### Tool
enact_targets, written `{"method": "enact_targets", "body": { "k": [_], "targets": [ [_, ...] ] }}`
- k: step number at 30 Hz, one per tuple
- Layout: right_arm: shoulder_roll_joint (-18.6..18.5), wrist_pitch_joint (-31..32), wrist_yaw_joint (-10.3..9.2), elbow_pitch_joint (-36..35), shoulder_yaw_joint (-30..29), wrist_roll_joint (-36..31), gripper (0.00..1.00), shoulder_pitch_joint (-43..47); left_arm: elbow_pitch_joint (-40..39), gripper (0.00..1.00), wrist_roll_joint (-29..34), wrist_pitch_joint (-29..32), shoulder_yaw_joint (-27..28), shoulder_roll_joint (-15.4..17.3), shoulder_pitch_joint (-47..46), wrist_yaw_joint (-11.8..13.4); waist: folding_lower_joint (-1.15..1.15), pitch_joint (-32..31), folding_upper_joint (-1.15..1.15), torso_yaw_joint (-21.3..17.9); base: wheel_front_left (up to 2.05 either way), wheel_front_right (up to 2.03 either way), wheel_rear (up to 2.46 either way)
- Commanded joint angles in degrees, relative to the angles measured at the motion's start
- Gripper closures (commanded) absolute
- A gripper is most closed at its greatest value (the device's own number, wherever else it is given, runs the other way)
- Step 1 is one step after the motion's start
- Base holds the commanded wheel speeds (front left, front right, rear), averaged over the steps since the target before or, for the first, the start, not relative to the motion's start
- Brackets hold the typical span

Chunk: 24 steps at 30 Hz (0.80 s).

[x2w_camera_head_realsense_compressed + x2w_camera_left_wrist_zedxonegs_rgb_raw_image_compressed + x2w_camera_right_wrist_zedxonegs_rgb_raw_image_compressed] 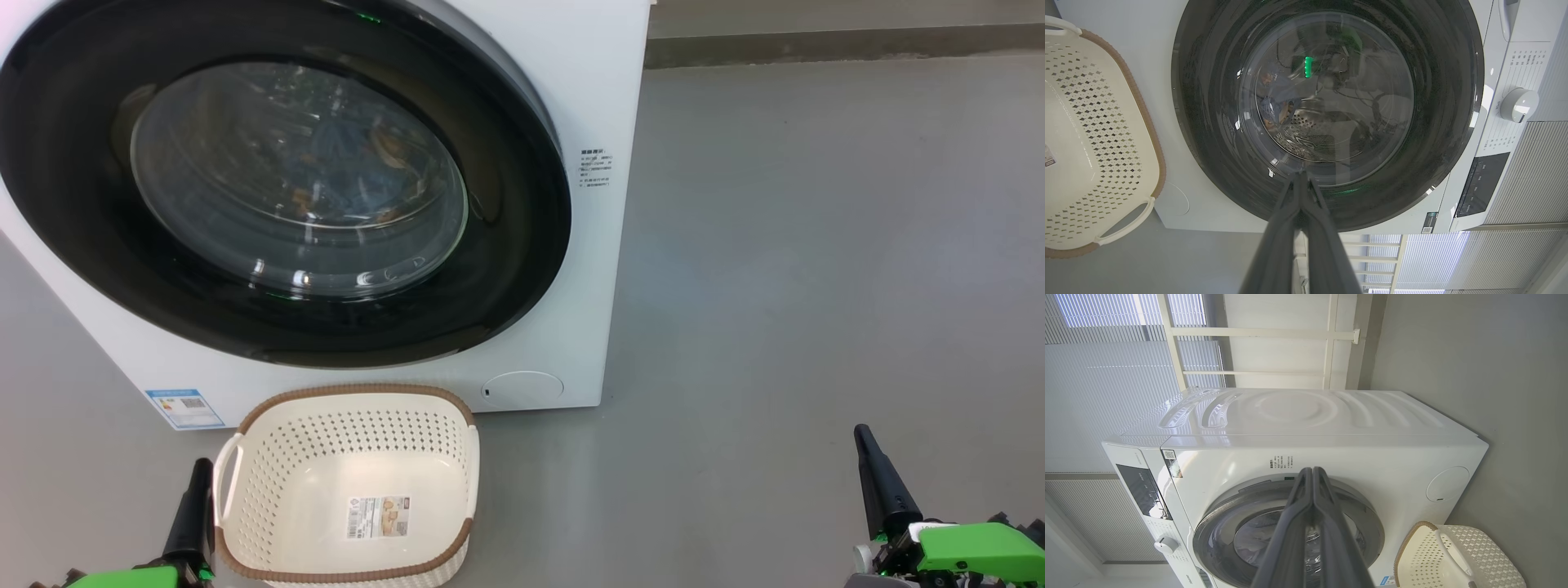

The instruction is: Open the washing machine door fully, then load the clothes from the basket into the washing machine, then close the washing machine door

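Observation:
The white washing machine (pixel 592 90) stands in front of me, and its door (pixel 514 269), a glossy black ring around bulging glass, lies closed against the front. Through the glass I see blue cloth with orange-brown marks, the clothes (pixel 1274 107), inside the drum. On the floor before the machine sits the cream perforated basket (pixel 359 390), holding just a paper label. My left gripper (pixel 200 467) is shut at the basket's left handle, holding nothing. My right gripper (pixel 861 433) is shut over bare floor at the lower right. Each wrist view shows its own gripper pressed shut (pixel 1301 176) (pixel 1312 470).
Grey floor (pixel 816 245) stretches to the right of the machine as far as a dark skirting (pixel 841 45). A round cover (pixel 522 388) and an energy label (pixel 184 407) sit low on the front. The control knob (pixel 1519 105) and dark panel (pixel 1480 183) are above the door.

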Motion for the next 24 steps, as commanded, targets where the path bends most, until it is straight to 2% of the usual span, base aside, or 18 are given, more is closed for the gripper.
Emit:
{"method": "enact_targets", "body": {
  "k": [1,24],
  "targets": [
    [-0.2,0.4,-0.05,-1.7,1.4,0.2,1.0,-2.6,-1.1,1.0,0.1,0.2,2.1,1.0,-2.2,-0.2,0.0,0.0,0.0,0.0,0.0,0.0,0.0],
    [-0.2,0.4,-0.05,-1.7,1.4,0.2,1.0,-2.6,-1.1,1.0,0.2,0.3,2.2,0.9,-2.2,-0.2,0.0,0.0,0.0,0.0,0.0,0.0,0.0]
  ]
}}
